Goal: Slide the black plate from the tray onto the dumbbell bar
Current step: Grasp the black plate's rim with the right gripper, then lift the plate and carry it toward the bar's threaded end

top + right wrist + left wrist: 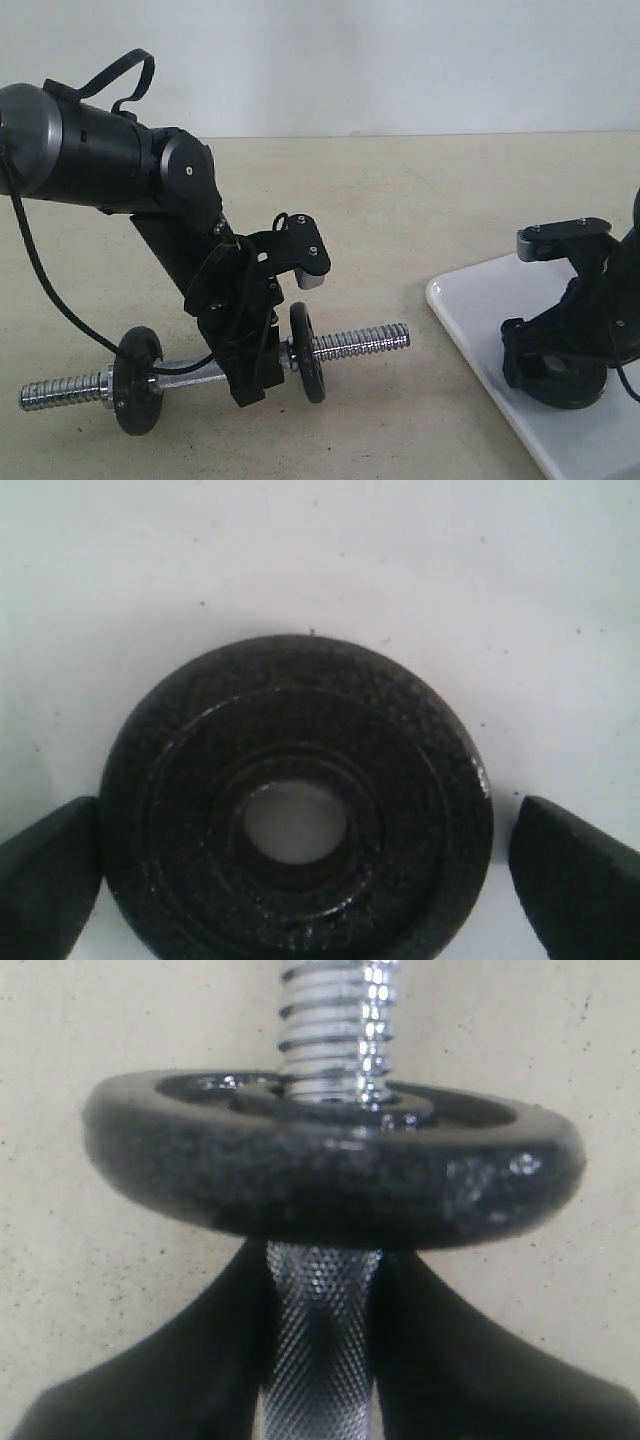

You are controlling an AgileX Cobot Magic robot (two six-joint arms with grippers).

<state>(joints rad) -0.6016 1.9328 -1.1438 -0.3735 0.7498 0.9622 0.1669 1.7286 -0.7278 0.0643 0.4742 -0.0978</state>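
The black plate (pixel 300 705) lies flat on the white tray (pixel 300 550), its centre hole showing the tray beneath. My right gripper (pixel 308 815) is open and straddles it, one finger at each side of the rim. In the exterior view this gripper (pixel 556 385) hangs low over the tray (pixel 470 310) at the right. My left gripper (pixel 322 1260) is shut on the knurled middle of the dumbbell bar (pixel 322 1350). In the exterior view this gripper (pixel 250 385) holds the bar (pixel 365 342) level just above the table.
Two other black discs sit on the bar, one near its left end (pixel 138 380) and one just right of the left gripper (pixel 308 352). The latter fills the left wrist view (pixel 330 1175). The bar's right threaded end is bare. The beige table (pixel 420 200) spreads behind.
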